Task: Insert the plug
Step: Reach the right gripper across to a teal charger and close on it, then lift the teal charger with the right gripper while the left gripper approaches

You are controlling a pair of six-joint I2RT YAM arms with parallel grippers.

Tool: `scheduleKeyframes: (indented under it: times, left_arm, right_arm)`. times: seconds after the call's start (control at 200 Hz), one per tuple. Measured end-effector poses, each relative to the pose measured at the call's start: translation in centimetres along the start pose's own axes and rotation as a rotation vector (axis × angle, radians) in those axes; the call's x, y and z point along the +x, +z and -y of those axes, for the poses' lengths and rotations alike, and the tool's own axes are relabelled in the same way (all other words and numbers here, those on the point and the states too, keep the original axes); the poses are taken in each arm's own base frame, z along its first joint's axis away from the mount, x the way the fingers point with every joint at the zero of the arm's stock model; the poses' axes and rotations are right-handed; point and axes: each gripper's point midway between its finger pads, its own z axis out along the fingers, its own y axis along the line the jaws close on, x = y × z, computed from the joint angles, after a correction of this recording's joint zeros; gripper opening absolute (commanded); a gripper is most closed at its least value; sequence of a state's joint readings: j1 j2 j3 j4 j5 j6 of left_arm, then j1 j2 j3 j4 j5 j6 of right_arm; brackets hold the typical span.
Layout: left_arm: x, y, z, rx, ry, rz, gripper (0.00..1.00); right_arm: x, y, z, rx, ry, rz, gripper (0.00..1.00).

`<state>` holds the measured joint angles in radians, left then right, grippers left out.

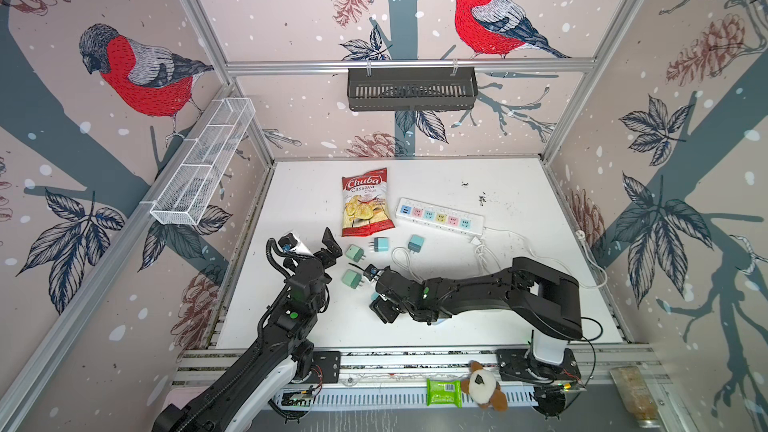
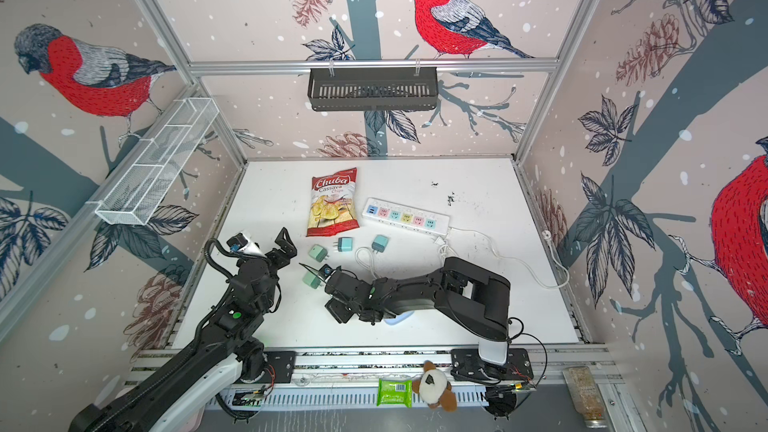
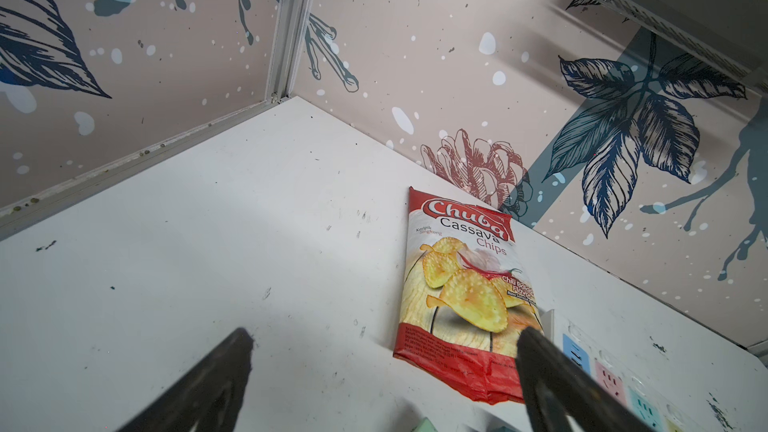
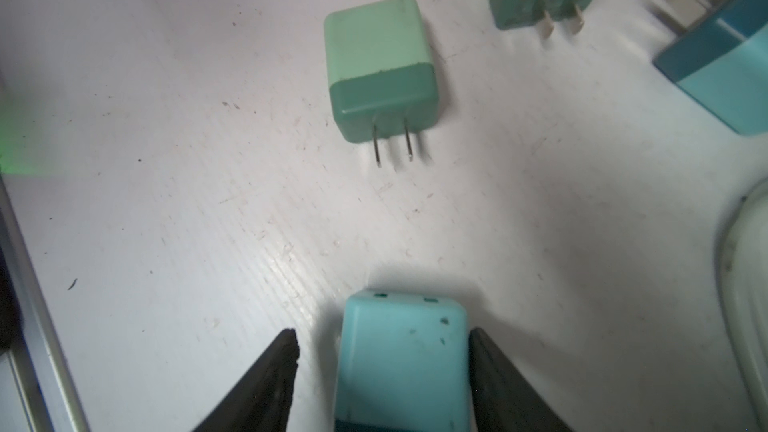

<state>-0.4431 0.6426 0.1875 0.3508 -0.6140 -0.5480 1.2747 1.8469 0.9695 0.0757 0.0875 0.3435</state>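
The pale blue plug (image 4: 403, 363) lies on the white table (image 1: 498, 305) near its front middle, well short of the power strip (image 1: 440, 214); its prongs cannot be seen in the right wrist view. The right gripper (image 4: 382, 331) has one finger on each side of it. One finger sits against, or almost against, the plug's side, while a sliver of table shows between the other finger and the plug, so the jaws are spread round it rather than pinching it. Just beyond lies a two-tone green plug (image 4: 382, 72) on its side, prongs pointing back toward the gripper; a second green plug (image 1: 354, 252) and two teal plugs (image 1: 380, 244) (image 1: 415, 243) lie further on, toward the strip. The strip lies slanted across the middle of the table with a row of pastel sockets; its white cable (image 1: 498, 238) trails off to the right. A red Chuba cassava chip bag (image 1: 366, 203) lies flat just left of the strip. The left gripper (image 3: 385, 332) hangs over the left part of the table — jaws spread wide, nothing between them.
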Motion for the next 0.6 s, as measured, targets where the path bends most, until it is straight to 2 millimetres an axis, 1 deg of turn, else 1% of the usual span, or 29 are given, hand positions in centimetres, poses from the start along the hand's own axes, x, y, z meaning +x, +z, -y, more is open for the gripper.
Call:
scheduleKeyframes:
  times: [0.06, 0.18, 0.265, 0.42, 0.6]
  left_arm:
    - [-0.02, -0.01, 0.0, 0.0, 0.0, 0.001, 0.98]
    - [-0.02, -0.01, 0.0, 0.0, 0.0, 0.001, 0.98]
    - [-0.01, 0.0, 0.0, 0.0, 0.0, 0.0, 0.98]
    - [0.15, 0.05, 0.02, 0.001, 0.002, -0.005, 0.98]
    - [0.24, 0.12, 0.13, 0.004, 0.004, -0.01, 0.99]
  right_arm:
    - [0.1, 0.01, 0.03, 0.001, -0.001, -0.004, 0.63]
    - [0.77, 0.09, 0.26, 0.006, 0.0, -0.016, 0.53]
    - [0.89, 0.07, 0.38, 0.01, 0.0, -0.013, 0.48]
    - [0.81, 0.1, 0.55, 0.017, 0.002, -0.001, 0.42]
    - [0.69, 0.09, 0.61, 0.018, 0.003, 0.011, 0.33]
